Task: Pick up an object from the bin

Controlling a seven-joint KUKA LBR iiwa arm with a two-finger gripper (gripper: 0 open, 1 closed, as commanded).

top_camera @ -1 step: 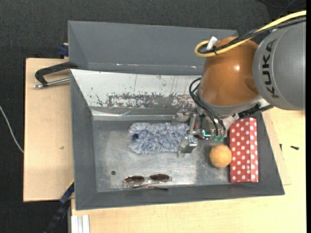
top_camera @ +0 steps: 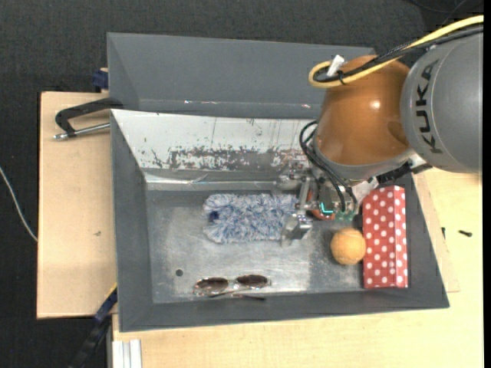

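Arm (top_camera: 430, 90) is entering the bin (top_camera: 130, 228) from 2 o'clock, its grey link crossing the rim and its orange wrist cover (top_camera: 360, 117) hanging over the far right part of the floor. Cables are running from the cover down to the gripper (top_camera: 294, 204), which is pointing down and towards 9 o'clock, low over the bin floor just right of centre. Its fingers (top_camera: 296, 228) are standing apart, one towards 12 o'clock and one towards 6 o'clock, bracketing the 3 o'clock end of a blue-and-white fuzzy cloth (top_camera: 245, 217). The cloth is lying flat at the middle of the bin, stretching towards 9 o'clock. Whether the fingers are touching it cannot be told.

An orange ball (top_camera: 347, 246) is sitting at 4 o'clock from the gripper, near it, and is just beside a red box with white dots (top_camera: 386, 236) that is lying along the 3 o'clock wall. A pair of sunglasses (top_camera: 230, 284) is resting at 6 o'clock against the near wall, well apart from the gripper.
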